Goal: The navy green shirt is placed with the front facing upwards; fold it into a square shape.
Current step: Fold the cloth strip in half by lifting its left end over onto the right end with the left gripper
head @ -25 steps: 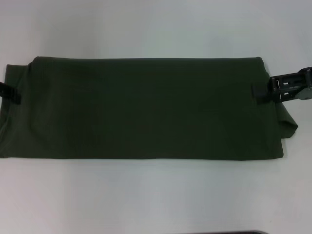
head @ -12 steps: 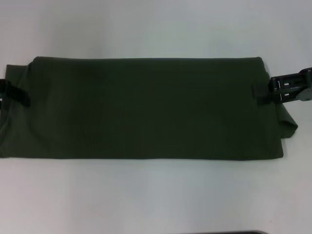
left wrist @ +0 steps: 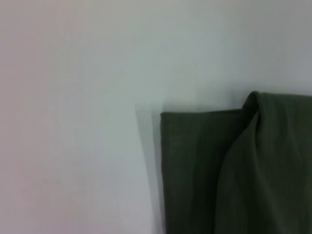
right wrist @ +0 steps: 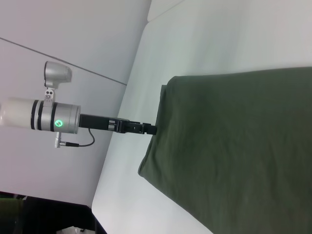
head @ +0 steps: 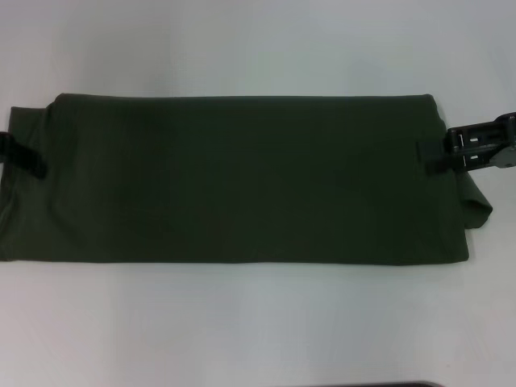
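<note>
Both hands at shirt ends

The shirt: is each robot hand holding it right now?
Left gripper: at the shirt's left end, grip cannot be told.
Right gripper: at its right end, grip cannot be told.

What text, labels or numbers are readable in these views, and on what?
None readable.
Navy green shirt: folded into a long band, plain fabric showing, no lettering or neck label in view.
Left claw and right claw: small pale marks on the right claw's body, too small to read.
</note>
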Robot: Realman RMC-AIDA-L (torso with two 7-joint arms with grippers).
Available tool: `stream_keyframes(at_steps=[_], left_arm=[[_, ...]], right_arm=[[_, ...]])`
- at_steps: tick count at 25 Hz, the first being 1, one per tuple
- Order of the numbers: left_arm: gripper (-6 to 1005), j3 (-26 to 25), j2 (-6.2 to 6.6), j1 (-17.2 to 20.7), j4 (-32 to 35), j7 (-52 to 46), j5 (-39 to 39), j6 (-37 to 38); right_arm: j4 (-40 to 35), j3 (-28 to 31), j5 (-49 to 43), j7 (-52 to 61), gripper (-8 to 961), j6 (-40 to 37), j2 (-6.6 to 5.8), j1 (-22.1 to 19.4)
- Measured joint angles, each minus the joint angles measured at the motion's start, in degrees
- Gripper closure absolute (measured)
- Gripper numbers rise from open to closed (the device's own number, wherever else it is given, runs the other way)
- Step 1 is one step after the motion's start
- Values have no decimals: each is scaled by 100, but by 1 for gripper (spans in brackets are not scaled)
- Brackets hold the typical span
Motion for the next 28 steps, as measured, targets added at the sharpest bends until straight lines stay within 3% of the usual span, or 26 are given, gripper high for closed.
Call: stream_keyframes(at_steps=[28], left_arm=[[183,118,74,-44,-445,-116,0,-192]], right_arm=[[1,0,-1,9,99,1,0,8]])
